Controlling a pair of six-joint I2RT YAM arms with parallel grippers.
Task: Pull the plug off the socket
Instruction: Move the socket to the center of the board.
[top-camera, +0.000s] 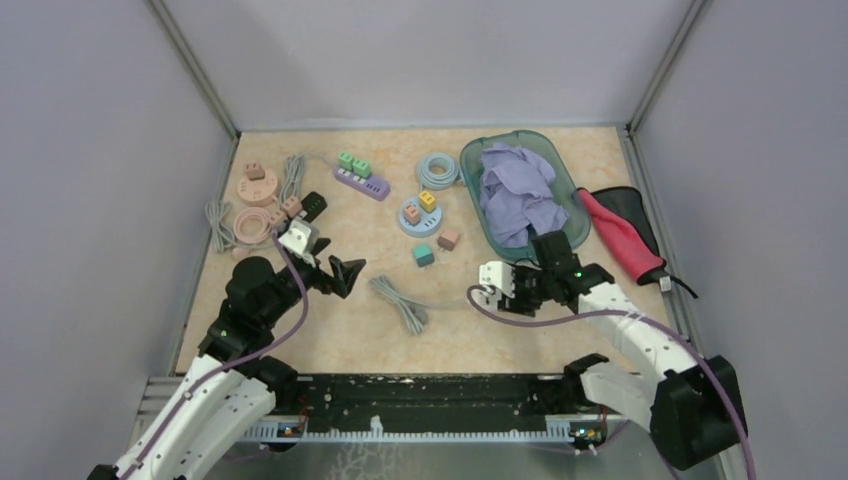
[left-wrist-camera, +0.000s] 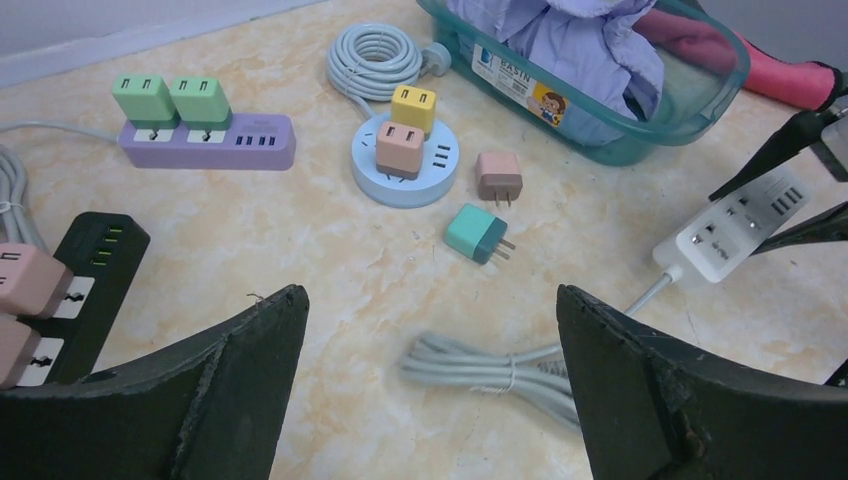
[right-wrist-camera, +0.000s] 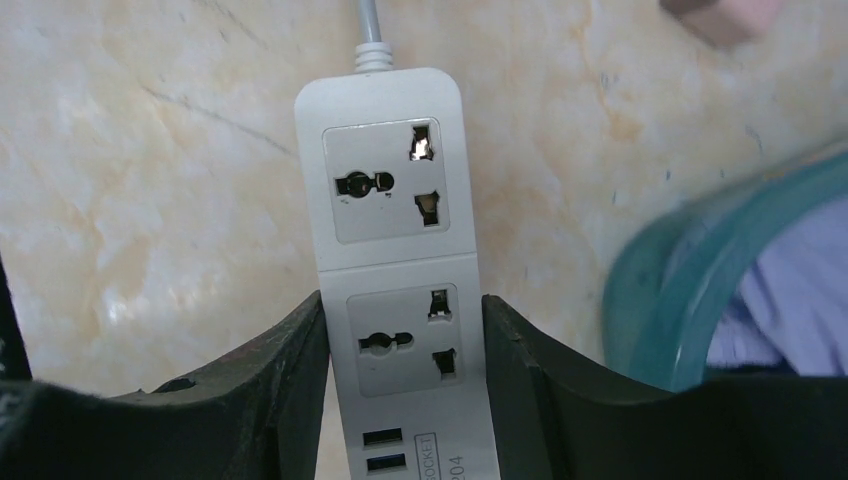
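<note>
Plug-wise, the far left holds a pink round socket (top-camera: 257, 188) with a plug on top, and just beside it a black power strip (left-wrist-camera: 95, 265) with two pink plugs (left-wrist-camera: 25, 280) seated at its near end. The left gripper (left-wrist-camera: 430, 310) hovers above the table (left-wrist-camera: 300, 240) close to that strip, its fingers spread wide and holding nothing.

Further along, two green plugs (left-wrist-camera: 172, 98) stand in a purple power strip (left-wrist-camera: 205, 143). A yellow plug (left-wrist-camera: 413, 107) and a pink one sit in the blue round socket (left-wrist-camera: 405, 165). A brown-pink adapter (left-wrist-camera: 498, 175) and a teal adapter (left-wrist-camera: 478, 232) lie loose near it, with a grey cable bundle (left-wrist-camera: 490, 365) nearer the arms.

To the right, the right gripper (right-wrist-camera: 402, 320) is clamped on the white power strip (right-wrist-camera: 395, 250), its fingers pressed against both long sides. Both of that strip's sockets are empty. A teal basin (left-wrist-camera: 700, 95) of cloth lies beyond.

The step in hand looks like handling a strip that has nothing left to pull, so the remaining work lies with the plugs that are seated. The next move calls for the right gripper to set the white strip down to the right, near the basin, and open while the left gripper stays where it is.
</note>
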